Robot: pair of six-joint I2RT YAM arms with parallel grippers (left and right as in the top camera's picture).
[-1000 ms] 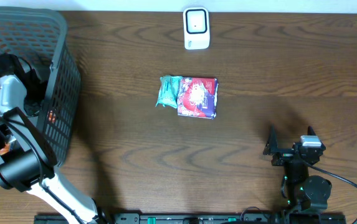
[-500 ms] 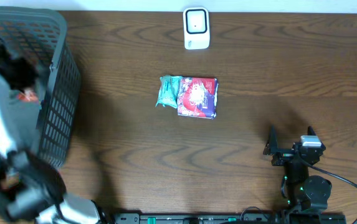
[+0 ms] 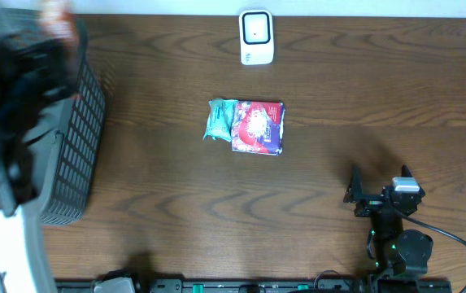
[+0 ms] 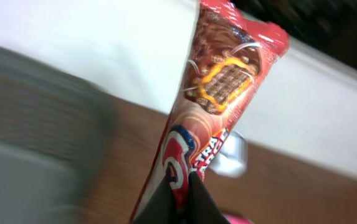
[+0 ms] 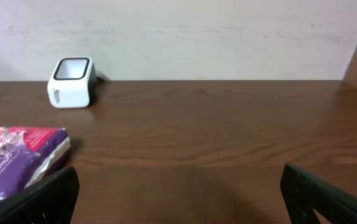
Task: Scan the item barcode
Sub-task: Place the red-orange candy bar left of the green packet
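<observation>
Overhead, the left claw (image 4: 178, 202) has lifted out of the basket (image 3: 74, 155), pinching a red snack pack (image 4: 218, 87) up at the far left. The scanner (image 3: 256, 37) comes next. The right claw (image 3: 377, 185) waits wide open, empty.

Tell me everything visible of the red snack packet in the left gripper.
The red snack packet is a glossy, foil-like wrapper, long and narrow, printed with a chocolate waffle square and partly readable white lettering. It is held in the air, tilted. The left gripper is shut on its lower end; nothing else touches it. No barcode shows on this face.
</observation>
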